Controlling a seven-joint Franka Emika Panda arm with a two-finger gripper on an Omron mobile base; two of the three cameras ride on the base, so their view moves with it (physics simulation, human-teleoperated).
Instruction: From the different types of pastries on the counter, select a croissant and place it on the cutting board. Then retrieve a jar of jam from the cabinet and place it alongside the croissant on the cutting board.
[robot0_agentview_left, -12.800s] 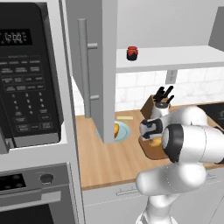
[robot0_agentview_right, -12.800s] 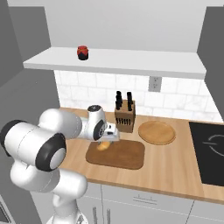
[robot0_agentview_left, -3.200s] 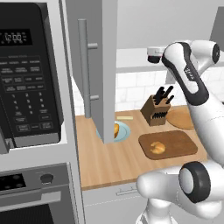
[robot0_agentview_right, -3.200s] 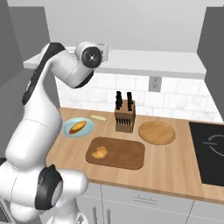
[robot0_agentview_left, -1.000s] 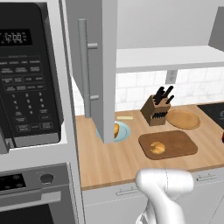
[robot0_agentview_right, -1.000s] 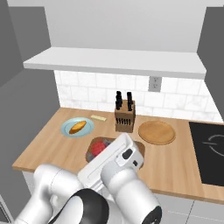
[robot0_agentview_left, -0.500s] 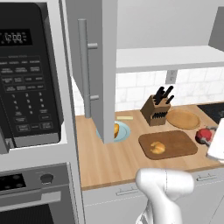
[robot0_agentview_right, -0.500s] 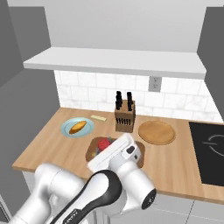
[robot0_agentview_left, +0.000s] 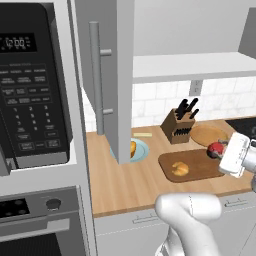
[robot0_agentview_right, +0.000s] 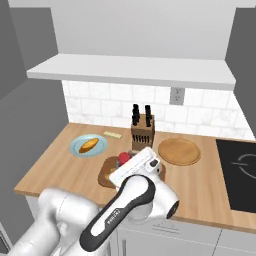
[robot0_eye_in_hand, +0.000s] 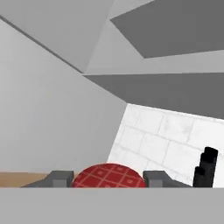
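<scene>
My gripper (robot0_agentview_left: 220, 150) is shut on the jar of jam (robot0_agentview_left: 215, 149), a small dark red jar. It hangs at the right end of the dark brown cutting board (robot0_agentview_left: 196, 171). The golden-tan croissant (robot0_agentview_left: 180, 168) lies on the left half of the board. From the right base view the jar of jam (robot0_agentview_right: 124, 158) pokes out past my white hand, which covers most of the cutting board (robot0_agentview_right: 104, 178). In the hand view the jar of jam (robot0_eye_in_hand: 108, 176) sits between the two fingers (robot0_eye_in_hand: 59, 178). I cannot tell whether the jar touches the board.
A blue plate (robot0_agentview_left: 140, 150) with an orange-yellow pastry (robot0_agentview_right: 89, 144) sits on the counter (robot0_agentview_left: 130, 182) left of the board. A knife block (robot0_agentview_left: 178, 126) and a round wooden disc (robot0_agentview_left: 207, 135) stand behind it. The grey cabinet door (robot0_agentview_left: 120, 75) hangs open; a stovetop (robot0_agentview_right: 240, 170) lies right.
My hand has carried the jar leftwards from the right edge of the left base view to the board's right end. The croissant and plate have stayed put.
</scene>
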